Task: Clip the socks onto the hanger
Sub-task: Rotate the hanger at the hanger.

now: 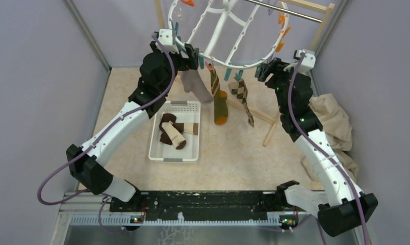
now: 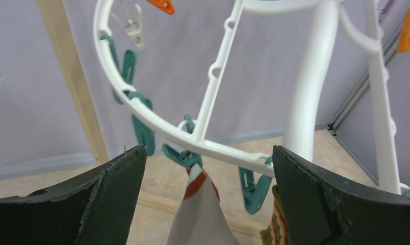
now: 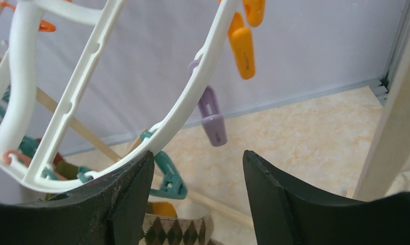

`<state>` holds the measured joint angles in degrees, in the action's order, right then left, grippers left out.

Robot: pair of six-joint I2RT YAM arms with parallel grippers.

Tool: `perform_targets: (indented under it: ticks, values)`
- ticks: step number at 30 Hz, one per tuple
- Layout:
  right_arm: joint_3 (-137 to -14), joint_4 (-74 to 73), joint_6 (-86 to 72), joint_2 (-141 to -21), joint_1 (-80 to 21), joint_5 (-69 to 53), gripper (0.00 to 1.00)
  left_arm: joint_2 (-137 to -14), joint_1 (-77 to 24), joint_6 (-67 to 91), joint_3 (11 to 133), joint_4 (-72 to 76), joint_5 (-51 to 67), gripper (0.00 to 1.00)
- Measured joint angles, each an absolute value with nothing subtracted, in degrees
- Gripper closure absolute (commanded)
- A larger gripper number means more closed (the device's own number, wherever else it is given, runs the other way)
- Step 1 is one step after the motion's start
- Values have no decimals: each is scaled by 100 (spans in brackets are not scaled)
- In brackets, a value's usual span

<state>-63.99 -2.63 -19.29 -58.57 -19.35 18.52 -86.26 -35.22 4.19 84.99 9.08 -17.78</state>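
The bench [image 1: 233, 153] has a wooden rack [image 1: 315, 6] at its far edge. The rack's metal bar [image 1: 287, 11] carries the hanger [image 1: 218, 33], a white oval frame tilted above the middle of the far edge. A beige cloth [image 1: 335, 122] lies bunched against the right edge.

The left claw [image 2: 208, 168] is raised to the hanger's left rim. Its jaws are spread wide and grip nothing. The right claw [image 3: 198, 163] is up at the hanger's right rim. Its jaws are also apart and empty, and the rim passes just above its left finger.

A white tray [image 1: 164, 153] sits left of the bench's middle. It holds a pile of dark brown and cream socks [image 1: 173, 131].

Three socks hang side by side from the hanger's near rim:
- A grey sock [image 1: 195, 84] on the left, directly under the left claw.
- A green-orange striped sock [image 1: 220, 104] in the middle.
- An argyle sock [image 1: 242, 94] on the right.

A teal peg [image 2: 185, 157] pinches the top of the grey sock. A purple peg [image 3: 212, 115] dangles free from the right rim.
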Motion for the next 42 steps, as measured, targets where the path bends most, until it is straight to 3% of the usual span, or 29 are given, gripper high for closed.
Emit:
perform_targets:
  ticks: [12,30,42]
  values:
    - [-6799,145,-1970,-6591,-1828,1570,43,-8567,-3511,454,8399,814,-1730,1]
    - [-6536,556,-2303,-6403,-1824,270,50,-7599,-3573,1378,7977,537,-545,1]
    - [-6309,329,-2622,-5944,-2443,-762,47,-7802,-4722,1584,7881,499,-211,1]
